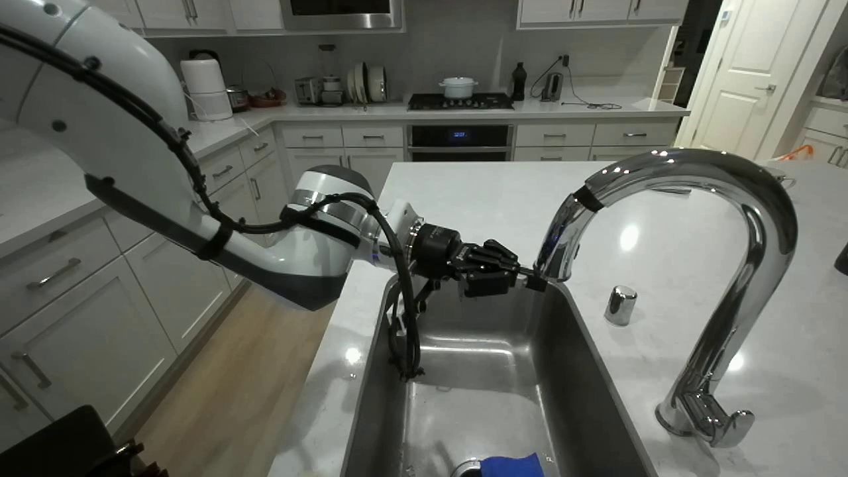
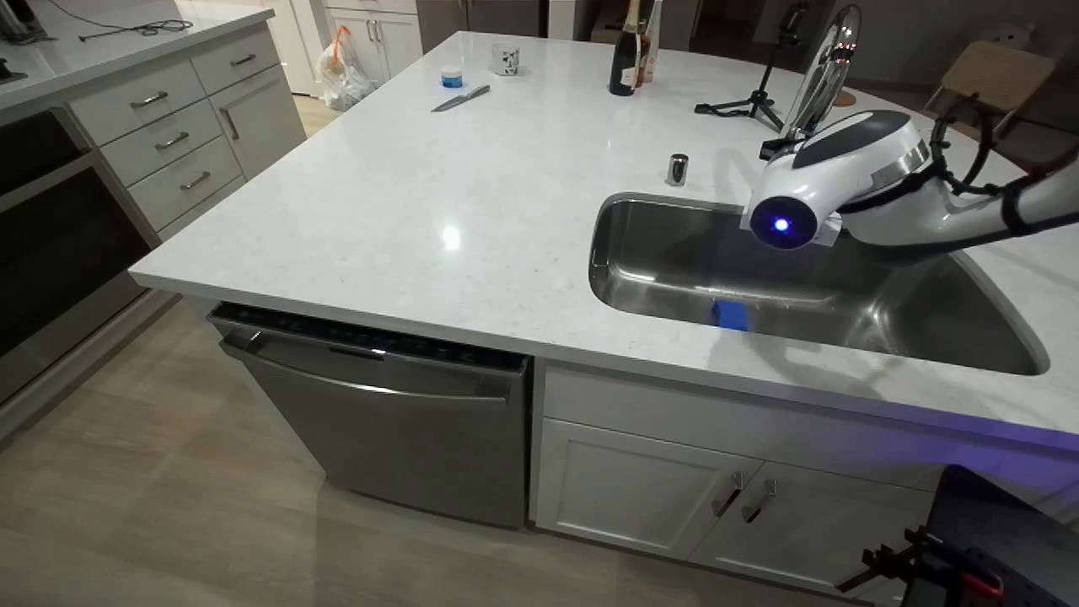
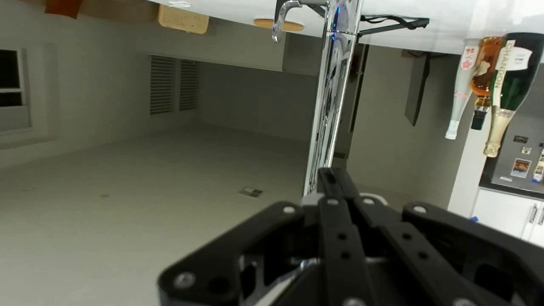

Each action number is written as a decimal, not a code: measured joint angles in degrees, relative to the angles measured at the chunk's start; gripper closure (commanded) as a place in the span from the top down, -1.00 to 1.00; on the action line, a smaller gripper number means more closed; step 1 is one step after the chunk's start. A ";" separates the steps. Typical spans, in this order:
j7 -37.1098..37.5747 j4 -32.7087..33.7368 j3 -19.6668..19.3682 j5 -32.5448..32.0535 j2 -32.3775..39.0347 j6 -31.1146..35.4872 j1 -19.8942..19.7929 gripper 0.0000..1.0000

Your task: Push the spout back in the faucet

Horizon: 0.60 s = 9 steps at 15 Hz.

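Jaws pressed fully together, and we have the gripper [image 1: 535,279] over the sink [image 1: 576,371], its fingertips right by the lower end of the spout [image 1: 562,238]; whether they touch, we can't tell. The spout slants down at the tip of the faucet [image 1: 774,225], just below a dark band [image 1: 587,198]. Down in the sink we spot something blue [image 1: 513,466]. Near the sink's edge a knob [image 1: 621,305] stands upright on the counter [image 1: 477,199], which spreads wide beyond.
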 measured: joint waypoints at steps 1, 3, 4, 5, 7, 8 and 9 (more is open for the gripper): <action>0.00 -0.02 0.05 0.00 -0.05 0.10 -0.08 -1.00; 0.00 -0.07 0.13 0.07 -0.24 0.50 -0.24 -1.00; 0.00 -0.11 0.15 0.16 -0.43 0.95 -0.36 -1.00; 0.00 -0.16 0.19 0.31 -0.70 1.58 -0.56 -1.00; 0.00 -0.29 0.24 0.97 -1.41 3.25 -0.97 -1.00; -0.01 -0.39 0.24 1.40 -1.85 4.19 -1.16 -1.00; -0.02 -0.49 0.24 1.91 -2.28 5.05 -1.34 -1.00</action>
